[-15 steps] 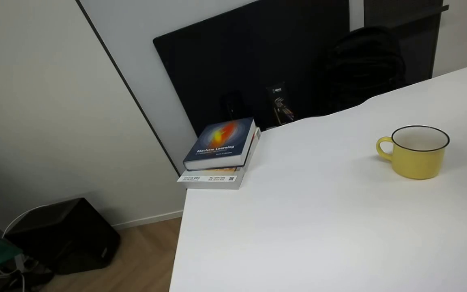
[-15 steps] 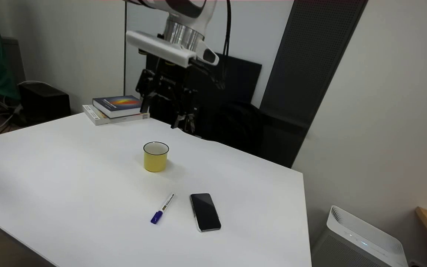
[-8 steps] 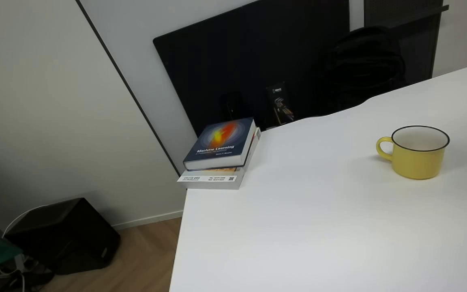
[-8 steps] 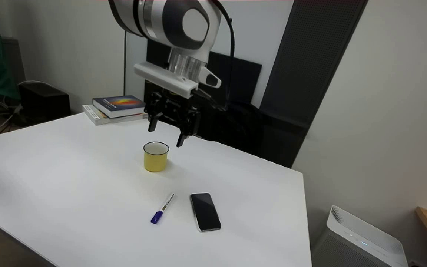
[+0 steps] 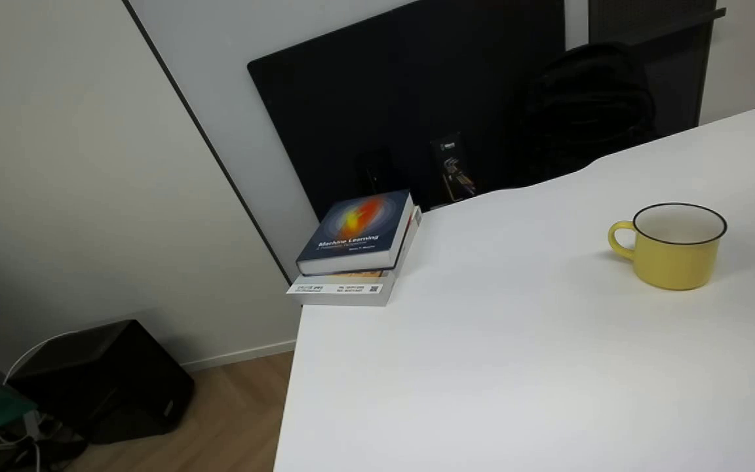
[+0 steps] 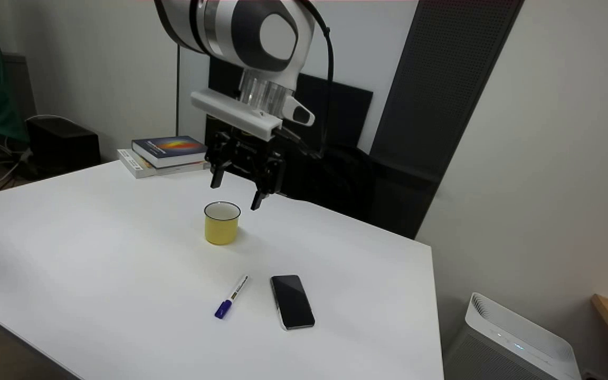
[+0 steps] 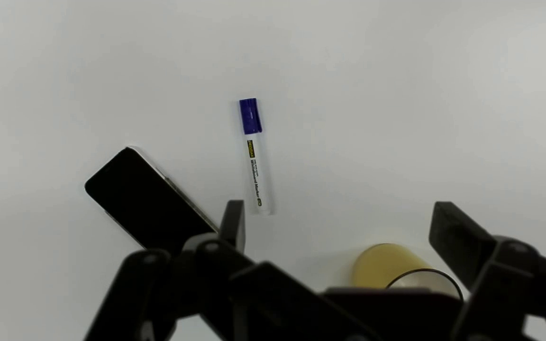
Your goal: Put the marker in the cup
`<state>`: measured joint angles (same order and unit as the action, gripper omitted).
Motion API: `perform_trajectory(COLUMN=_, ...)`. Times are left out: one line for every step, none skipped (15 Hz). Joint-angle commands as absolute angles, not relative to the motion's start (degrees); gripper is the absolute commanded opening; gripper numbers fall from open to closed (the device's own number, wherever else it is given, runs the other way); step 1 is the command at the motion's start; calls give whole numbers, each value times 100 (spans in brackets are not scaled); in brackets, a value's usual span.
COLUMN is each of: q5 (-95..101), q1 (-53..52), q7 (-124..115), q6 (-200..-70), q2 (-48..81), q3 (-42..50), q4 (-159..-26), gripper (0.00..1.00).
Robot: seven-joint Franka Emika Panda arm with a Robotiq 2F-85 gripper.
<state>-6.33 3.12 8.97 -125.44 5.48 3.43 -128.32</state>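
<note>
At the left of the wrist view lies a flat black rectangular phone (image 7: 145, 199), partly covered there by the black two-fingered gripper (image 7: 337, 220); if we descend without shifting clear, we could strike it. Beside the phone, a slim blue-capped white plastic marker (image 7: 255, 158) lies on the smooth white table (image 7: 491, 118), ungrasped; we think it may roll if we close on it off-centre. The fingers (image 7: 233, 222) stand wide apart above the table and hold nothing. Toward the right, a squat yellow dark-rimmed mug (image 7: 382, 265) stands upright; the gripper hides part of it, so we cannot well judge the clearance, but a low sweep toward the marker might knock it over.
</note>
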Motion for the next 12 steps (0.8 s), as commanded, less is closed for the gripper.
perform_trajectory(q5=-627, q1=340, q7=893, q6=-12530, q2=548, q3=316, q4=-12822, gripper=100)
perform_trajectory(q5=-544, q1=334, q7=825, q6=-12549, q2=625, q3=324, q4=-12806, gripper=100)
perform_trajectory(q5=-473, q1=333, q7=782, q6=-12677, q2=741, q3=333, q4=-12812, gripper=100)
perform_trajectory(q5=-456, q1=340, q7=788, q6=-12710, q2=823, q3=338, q4=-12810, gripper=100)
perform_trajectory(q5=-444, q1=350, q7=799, q6=-12825, q2=925, q3=344, q4=-12826, gripper=100)
perform_trajectory(q5=-455, q1=361, q7=818, q6=-12908, q2=1021, q3=345, q4=-12830, gripper=100)
perform_trajectory(q5=-497, q1=380, q7=873, q6=-13046, q2=1119, q3=341, q4=-12855, gripper=100)
perform_trajectory(q5=-489, q1=393, q7=881, q6=-13202, q2=1215, q3=341, q4=-12875, gripper=100)
perform_trajectory(q5=-536, q1=421, q7=949, q6=-13328, q2=1321, q3=330, q4=-12881, gripper=100)
perform_trajectory(q5=-565, q1=448, q7=1016, q6=-13477, q2=1425, q3=318, q4=-12896, gripper=100)
perform_trajectory(q5=-530, q1=462, q7=1046, q6=-13646, q2=1535, q3=318, q4=-12917, gripper=100)
perform_trajectory(q5=-539, q1=488, q7=1127, q6=-13788, q2=1639, q3=301, q4=-12930, gripper=100)
